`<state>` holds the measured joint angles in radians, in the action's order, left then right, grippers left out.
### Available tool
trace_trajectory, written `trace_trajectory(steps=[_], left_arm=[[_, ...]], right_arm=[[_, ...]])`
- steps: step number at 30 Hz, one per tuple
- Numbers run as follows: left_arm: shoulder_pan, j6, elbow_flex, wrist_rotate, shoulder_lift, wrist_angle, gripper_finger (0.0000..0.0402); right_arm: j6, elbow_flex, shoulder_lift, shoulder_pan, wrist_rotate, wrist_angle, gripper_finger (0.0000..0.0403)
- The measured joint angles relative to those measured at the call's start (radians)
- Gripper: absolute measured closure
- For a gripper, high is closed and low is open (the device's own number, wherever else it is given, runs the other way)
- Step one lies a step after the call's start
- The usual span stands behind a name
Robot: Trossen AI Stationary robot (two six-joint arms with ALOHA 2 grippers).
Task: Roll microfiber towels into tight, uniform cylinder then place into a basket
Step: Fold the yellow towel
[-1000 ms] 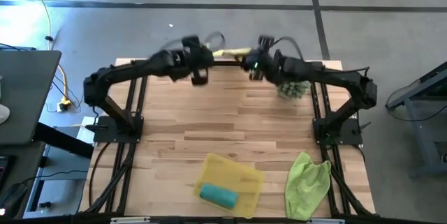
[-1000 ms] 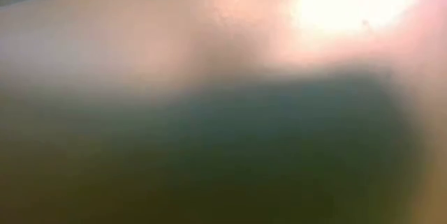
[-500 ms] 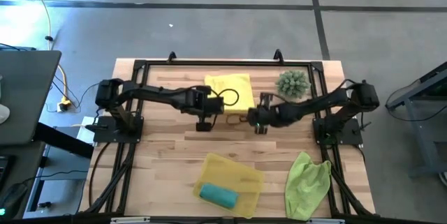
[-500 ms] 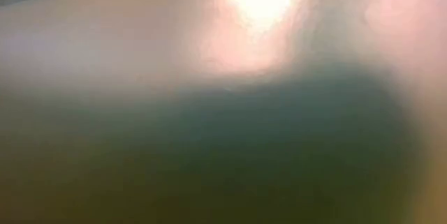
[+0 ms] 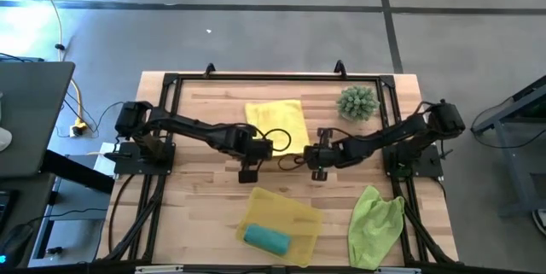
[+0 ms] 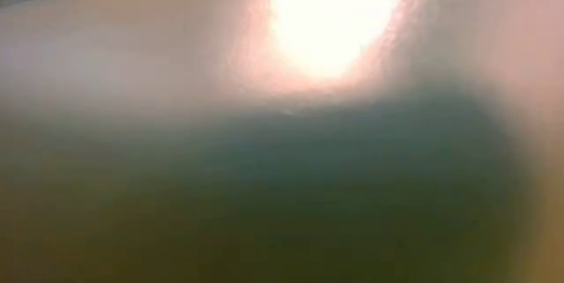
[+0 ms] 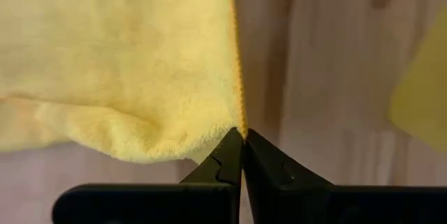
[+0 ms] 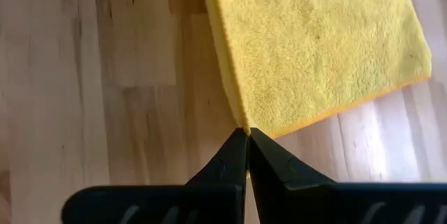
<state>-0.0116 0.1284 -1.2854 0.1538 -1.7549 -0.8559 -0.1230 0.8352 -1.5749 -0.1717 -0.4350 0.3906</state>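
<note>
- High view: wooden table [image 5: 205, 167] on a grey floor. Yellow towel [image 5: 277, 120] is in the upper middle, its near edge held up, with the left gripper [image 5: 249, 171] and right gripper [image 5: 318, 171] just below its two near corners. The basket [image 5: 294, 212] sits at bottom centre with the rolled teal towel [image 5: 266, 238] in it; the lime green towel [image 5: 375, 216] is crumpled at lower right, spiky plant [image 5: 357, 102] at upper right.
- Low view: just blur and glare, can't make out anything.
- Left wrist view: fingers [image 7: 222, 165] closed, pinching the yellow towel's corner [image 7: 241, 132].
- Right wrist view: fingers [image 8: 269, 161] closed on the other corner [image 8: 246, 126]; it is held up off the wood.

Low view wholly blurred, yellow towel [image 7: 119, 63] cut by wrist frame
</note>
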Motion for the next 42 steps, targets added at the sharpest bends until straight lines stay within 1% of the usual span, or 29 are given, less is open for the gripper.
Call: trace_trajectory(steps=[2,4,8,11,14,16,20,22,24,25,27,28,31,33,36,38,40,42], left_arm=[[0.000,-0.001,0.000,-0.019,-0.003,-0.025,0.0401],[-0.004,-0.022,-0.001,-0.015,0.000,-0.056,0.0401],[-0.033,-0.080,-0.001,0.043,-0.001,-0.103,0.0401],[-0.058,-0.087,-0.001,0.118,0.001,-0.110,0.0401],[-0.079,-0.114,-0.016,0.219,0.002,-0.135,0.0401],[-0.095,-0.147,-0.054,0.293,0.002,-0.177,0.0401],[-0.130,-0.240,-0.141,0.423,0.003,-0.225,0.0401],[-0.150,-0.291,-0.189,0.488,0.003,-0.252,0.0401],[-0.171,-0.341,-0.240,0.533,0.003,-0.283,0.0401],[-0.183,-0.359,-0.266,0.539,0.003,-0.295,0.0401],[-0.207,-0.373,-0.311,0.515,0.004,-0.311,0.0401],[-0.219,-0.375,-0.330,0.476,0.004,-0.317,0.0401],[-0.252,-0.363,-0.362,0.312,0.006,-0.316,0.0401],[-0.275,-0.343,-0.361,0.191,0.009,-0.315,0.0401],[-0.303,-0.338,-0.327,0.002,0.010,-0.293,0.0401],[-0.314,-0.346,-0.284,-0.093,0.010,-0.256,0.0401],[-0.320,-0.342,-0.236,-0.134,0.010,-0.208,0.0401],[-0.323,-0.336,-0.183,-0.139,0.010,-0.147,0.0401]], right_arm=[[0.023,0.000,0.000,0.012,0.020,-0.019,0.0403],[0.065,0.001,0.000,0.027,0.024,-0.036,0.0403],[0.161,0.002,0.000,0.073,0.024,-0.088,0.0403],[0.214,0.008,0.000,0.104,0.000,-0.098,0.0403],[0.276,0.075,0.000,0.127,-0.097,-0.013,0.0403],[0.335,0.142,0.000,0.144,-0.167,0.064,0.0403],[0.435,0.290,0.000,0.203,-0.248,0.188,0.0403],[0.485,0.354,0.000,0.234,-0.325,0.245,0.0403],[0.526,0.423,0.000,0.260,-0.403,0.303,0.0403],[0.538,0.460,0.000,0.271,-0.430,0.334,0.0403],[0.549,0.529,0.000,0.290,-0.446,0.398,0.0403],[0.547,0.559,0.000,0.296,-0.444,0.430,0.0403],[0.519,0.629,0.000,0.309,-0.436,0.487,0.0403],[0.492,0.644,0.000,0.309,-0.392,0.516,0.0403],[0.446,0.629,0.000,0.309,-0.276,0.543,0.0403],[0.415,0.589,0.000,0.309,-0.204,0.549,0.0403],[0.388,0.538,0.000,0.309,-0.166,0.548,0.0403],[0.367,0.488,0.000,0.308,-0.156,0.540,0.0403]])
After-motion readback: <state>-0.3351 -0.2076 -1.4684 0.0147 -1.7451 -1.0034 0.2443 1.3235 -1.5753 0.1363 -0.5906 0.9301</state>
